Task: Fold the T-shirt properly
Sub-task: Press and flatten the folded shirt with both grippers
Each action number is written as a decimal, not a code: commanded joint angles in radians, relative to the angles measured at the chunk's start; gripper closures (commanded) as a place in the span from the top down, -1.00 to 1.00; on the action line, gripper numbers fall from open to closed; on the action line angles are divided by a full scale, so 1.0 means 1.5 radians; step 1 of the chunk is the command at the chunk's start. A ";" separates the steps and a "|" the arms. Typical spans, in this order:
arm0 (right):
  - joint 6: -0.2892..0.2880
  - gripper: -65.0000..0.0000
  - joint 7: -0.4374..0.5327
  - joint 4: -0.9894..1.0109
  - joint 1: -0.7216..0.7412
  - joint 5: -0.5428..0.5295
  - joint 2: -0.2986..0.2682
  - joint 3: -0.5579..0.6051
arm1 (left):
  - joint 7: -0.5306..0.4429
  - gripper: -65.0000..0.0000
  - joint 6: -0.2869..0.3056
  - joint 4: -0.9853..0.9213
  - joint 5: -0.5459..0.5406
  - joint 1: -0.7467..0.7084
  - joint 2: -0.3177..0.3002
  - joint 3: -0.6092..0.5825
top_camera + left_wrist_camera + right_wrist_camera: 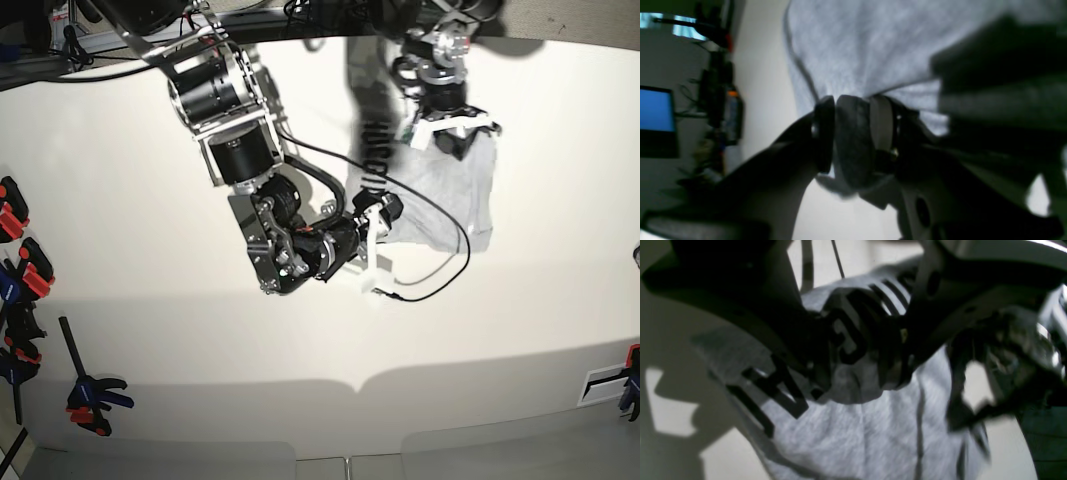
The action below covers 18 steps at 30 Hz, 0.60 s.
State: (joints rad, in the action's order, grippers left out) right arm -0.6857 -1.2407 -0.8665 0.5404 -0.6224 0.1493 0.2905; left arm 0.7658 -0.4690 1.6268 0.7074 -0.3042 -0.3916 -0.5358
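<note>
While both wrist views blur, each gripper pinches the grey T-shirt (440,190).
Left gripper (853,140) and right gripper (853,353) each clamp bunched cloth; lettering partly hidden.

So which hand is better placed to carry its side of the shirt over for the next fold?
Neither clearly: both grip cloth. The right hand pinches the T-shirt's near, lettered edge; the left hand pinches the far plain edge. I'd lead with the right.

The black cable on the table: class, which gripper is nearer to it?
Right. The right gripper grips the T-shirt at its near edge, just beside the cable loop. The left gripper grips the shirt's far end, well beyond the cable.
</note>
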 commanded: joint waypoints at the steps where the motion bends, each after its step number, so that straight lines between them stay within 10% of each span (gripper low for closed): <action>1: -0.008 -0.30 0.001 -0.013 0.017 -0.018 0.005 -0.002 | 0.012 -0.50 -0.018 0.005 0.000 0.004 -0.016 0.003; 18: -0.008 -0.30 -0.052 -0.306 -0.219 -0.093 0.005 -0.002 | -0.032 -0.50 -0.020 0.005 0.000 0.023 -0.096 0.003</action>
State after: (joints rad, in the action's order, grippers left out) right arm -0.6857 -1.3277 -1.3121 0.1890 -0.7330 0.1471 0.2863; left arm 0.7322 -0.4713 1.6226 0.6853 -0.2775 -0.5270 -0.5358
